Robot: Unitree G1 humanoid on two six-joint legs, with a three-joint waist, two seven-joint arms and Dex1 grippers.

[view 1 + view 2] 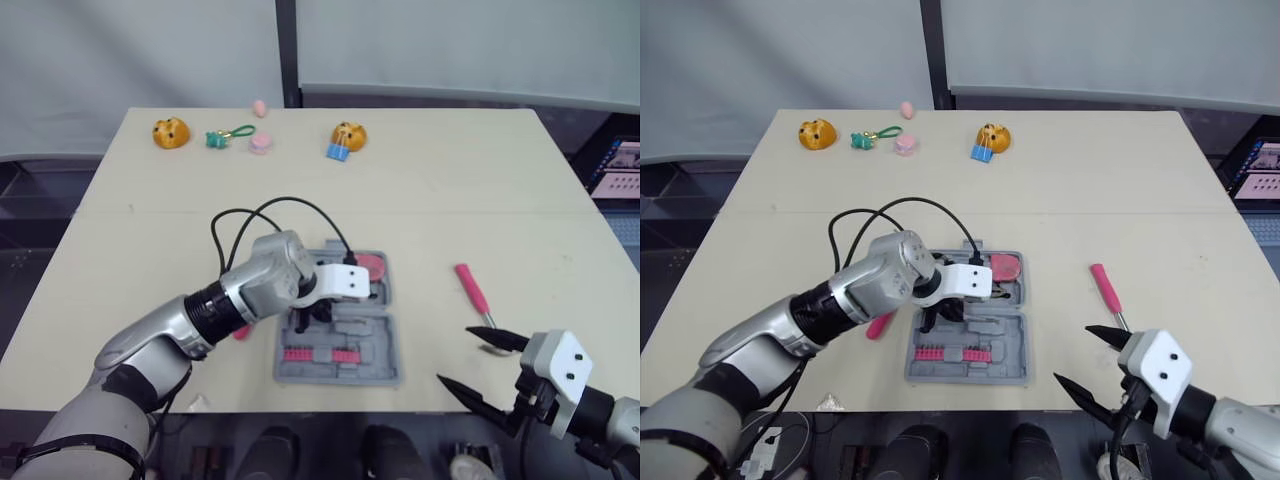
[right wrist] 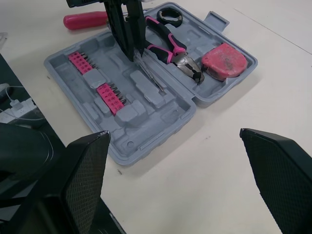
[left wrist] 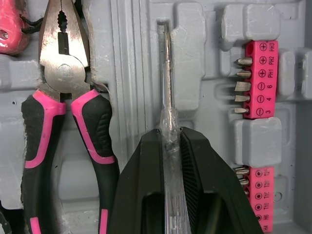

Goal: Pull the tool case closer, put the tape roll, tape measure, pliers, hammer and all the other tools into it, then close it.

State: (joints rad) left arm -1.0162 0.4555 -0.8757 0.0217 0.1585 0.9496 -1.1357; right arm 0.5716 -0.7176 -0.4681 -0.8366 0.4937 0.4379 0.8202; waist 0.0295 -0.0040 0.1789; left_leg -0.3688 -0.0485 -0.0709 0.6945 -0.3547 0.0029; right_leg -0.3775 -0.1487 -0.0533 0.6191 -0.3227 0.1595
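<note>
The grey tool case (image 1: pixel 340 372) lies open near the table's front edge. Over its tray my left gripper (image 3: pixel 170 134) is shut on a clear-handled screwdriver (image 3: pixel 167 73), whose shaft lies along a slot in the tray. Pink-and-black pliers (image 3: pixel 63 63) sit in the slot beside it. A pink tape measure (image 2: pixel 224 59) rests in the case's far corner, and pink bit holders (image 3: pixel 256 73) line the near side. A pink-handled tool (image 1: pixel 880 325) lies on the table left of the case. A pink-handled hammer (image 1: pixel 472 290) lies to the right. My right gripper (image 1: pixel 453 354) hangs open, empty, at the front right.
Along the far edge of the table (image 1: pixel 420 200) sit an orange toy (image 1: pixel 171 132), a green keychain (image 1: pixel 225 136), small pink pieces (image 1: pixel 260 143) and a second orange toy with a blue clip (image 1: pixel 347 136). A black cable (image 1: pixel 262 212) loops above my left arm.
</note>
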